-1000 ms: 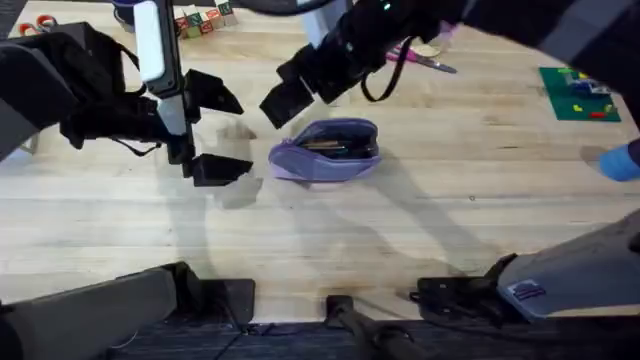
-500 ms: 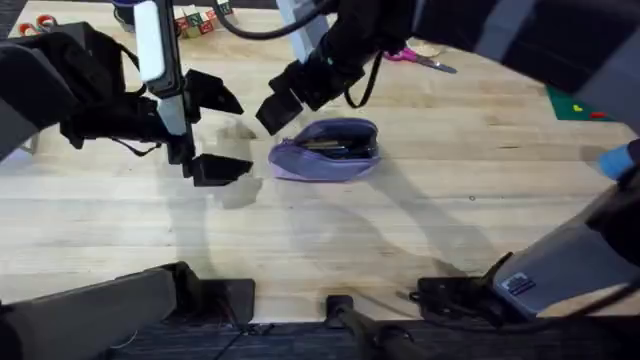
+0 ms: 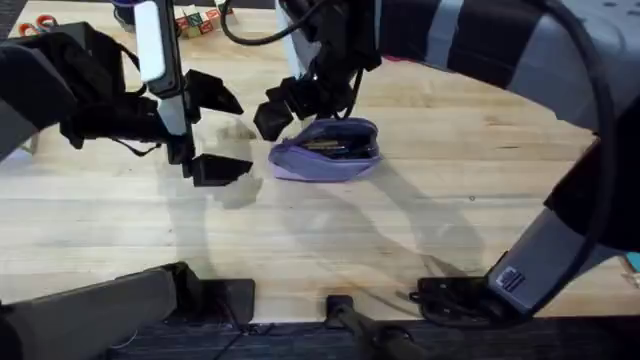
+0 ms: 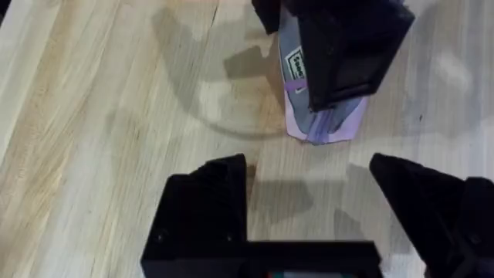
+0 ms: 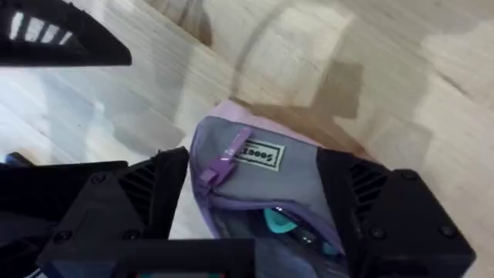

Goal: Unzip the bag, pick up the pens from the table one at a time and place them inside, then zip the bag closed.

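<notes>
The lilac bag (image 3: pixel 325 150) lies unzipped near the middle of the table (image 3: pixel 330 240). A dark pen (image 3: pixel 325 146) shows in its opening, and a light green pen (image 5: pixel 279 221) lies inside too. My right gripper (image 3: pixel 290 108) reaches across from the right and hovers over the bag's left end. It is open, with its black fingers (image 5: pixel 135 201) on either side of the bag (image 5: pixel 262 193) near the zipper pull (image 5: pixel 222 157). Just left of the bag (image 4: pixel 324 123), my left gripper (image 3: pixel 215 130) stands open and holds nothing; in its own wrist view this gripper (image 4: pixel 306 166) faces the bag's end.
Coloured blocks (image 3: pixel 200 20) and orange-handled scissors (image 3: pixel 40 22) lie along the table's far left edge. The right arm (image 3: pixel 480 45) spans the upper right of the overhead view. Bare wood lies in front of the bag.
The right gripper has moved left and down, closer over the bag's left end. The left arm and the bag have not moved.
</notes>
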Motion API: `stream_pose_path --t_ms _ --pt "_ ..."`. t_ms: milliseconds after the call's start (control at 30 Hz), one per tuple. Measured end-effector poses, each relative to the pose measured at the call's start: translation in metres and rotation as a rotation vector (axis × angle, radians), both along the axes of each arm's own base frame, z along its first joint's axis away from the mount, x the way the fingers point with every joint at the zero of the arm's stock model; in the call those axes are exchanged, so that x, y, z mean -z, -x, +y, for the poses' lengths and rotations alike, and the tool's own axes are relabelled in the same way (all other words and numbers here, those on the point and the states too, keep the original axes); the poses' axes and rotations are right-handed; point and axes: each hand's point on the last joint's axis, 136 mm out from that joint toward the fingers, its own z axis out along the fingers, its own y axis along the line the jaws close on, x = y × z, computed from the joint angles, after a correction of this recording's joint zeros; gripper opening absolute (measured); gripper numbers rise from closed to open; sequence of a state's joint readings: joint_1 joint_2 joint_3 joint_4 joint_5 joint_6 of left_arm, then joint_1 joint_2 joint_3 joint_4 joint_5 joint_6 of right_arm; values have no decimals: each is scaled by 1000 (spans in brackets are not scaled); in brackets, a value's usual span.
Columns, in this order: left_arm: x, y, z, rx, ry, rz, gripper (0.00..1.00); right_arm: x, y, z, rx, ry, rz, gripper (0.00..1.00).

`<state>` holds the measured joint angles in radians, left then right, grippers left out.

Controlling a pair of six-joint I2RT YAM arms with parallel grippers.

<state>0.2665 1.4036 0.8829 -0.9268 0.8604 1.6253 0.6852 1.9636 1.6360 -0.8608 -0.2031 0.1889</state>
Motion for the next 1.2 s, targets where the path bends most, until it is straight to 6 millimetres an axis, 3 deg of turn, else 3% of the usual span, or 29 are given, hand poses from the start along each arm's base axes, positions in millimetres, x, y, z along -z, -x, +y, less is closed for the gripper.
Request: stream_pose_path --t_ms 233,400,600,800,867,1000,1200 --pt "0 0 0 0 0 0 993 -1 12 10 16 -15 38 985" --pt "0 0 0 0 0 0 994 -1 22 18 -4 -17 46 895" --pt "0 0 0 0 0 0 993 0 21 16 7 -3 45 641" --pt "0 0 0 1 -1 -1 993 2 26 13 7 9 64 491" --pt "0 0 0 2 -1 -2 993 1 27 14 5 5 69 390" --pt "0 0 0 2 -1 -2 993 1 30 17 -2 -4 75 75" --pt "0 0 0 2 -1 -2 993 0 30 17 0 -3 76 34"
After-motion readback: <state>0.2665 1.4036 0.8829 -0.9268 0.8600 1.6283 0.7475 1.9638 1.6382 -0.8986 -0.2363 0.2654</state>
